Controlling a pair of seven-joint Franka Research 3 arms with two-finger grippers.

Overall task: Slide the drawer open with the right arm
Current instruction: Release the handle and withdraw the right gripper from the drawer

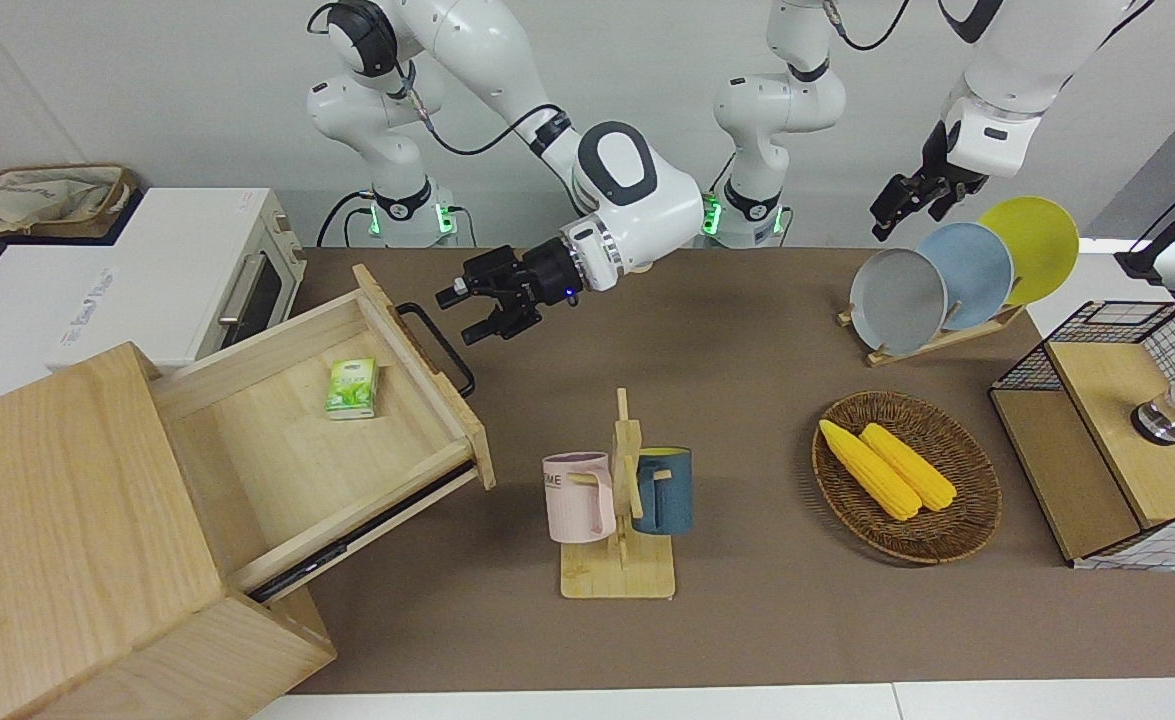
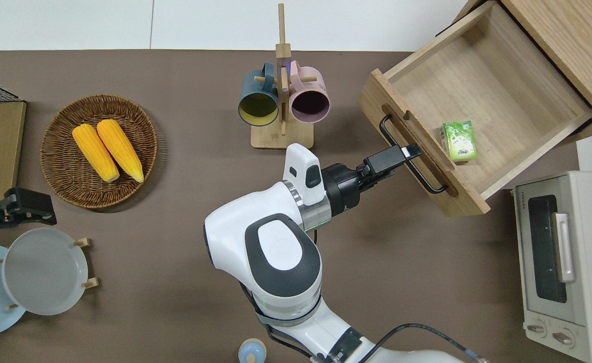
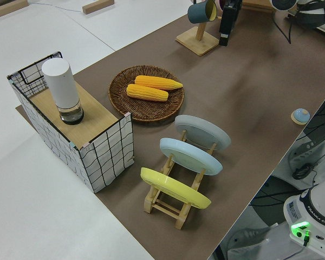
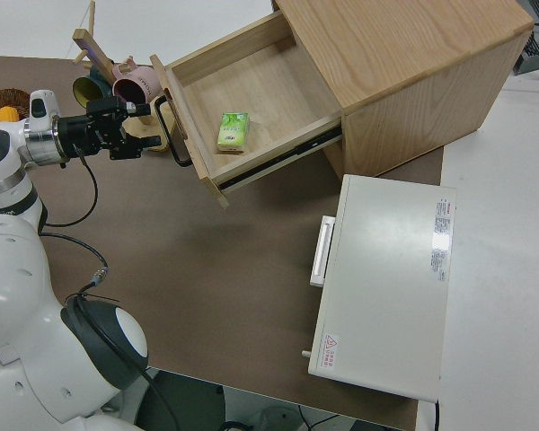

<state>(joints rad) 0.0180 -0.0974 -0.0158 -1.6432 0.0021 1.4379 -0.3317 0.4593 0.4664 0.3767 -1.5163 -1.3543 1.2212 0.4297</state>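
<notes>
The drawer [image 1: 317, 440] is standing pulled well out of the pale-wood cabinet [image 1: 67, 540] at the right arm's end of the table, its inside lying open to view. A small green carton [image 1: 351, 388] is lying on the drawer floor close to the front panel. The black bar handle [image 1: 437, 348] is running along the outside of that panel, facing the middle of the table.

The right gripper [image 1: 474, 315] is hanging just beside the handle, in front of the drawer. Its jaws are standing apart, holding nothing; in the overhead view one fingertip seems to be overlapping the bar, but whether it is touching cannot be told. A small blue light is showing on the gripper's body. The right arm [image 1: 637, 200] is reaching across the brown table mat [image 1: 747, 620] toward the drawer.

A white toaster oven [image 1: 167, 270] is sitting beside the cabinet, nearer to the robots. Farther from the robots than the gripper, a wooden mug stand [image 1: 619, 560] is carrying a pink mug [image 1: 579, 497] and a dark blue mug [image 1: 663, 490]. Toward the left arm's end, a wicker basket [image 1: 957, 535] is holding two ears of corn [image 1: 887, 468], a plate rack [image 1: 932, 340] is propping up grey, blue and yellow plates, and a wire-mesh box [image 1: 1107, 440] is bearing a white cylinder [image 3: 62, 89].

The left arm [image 1: 1007, 90] is parked.
</notes>
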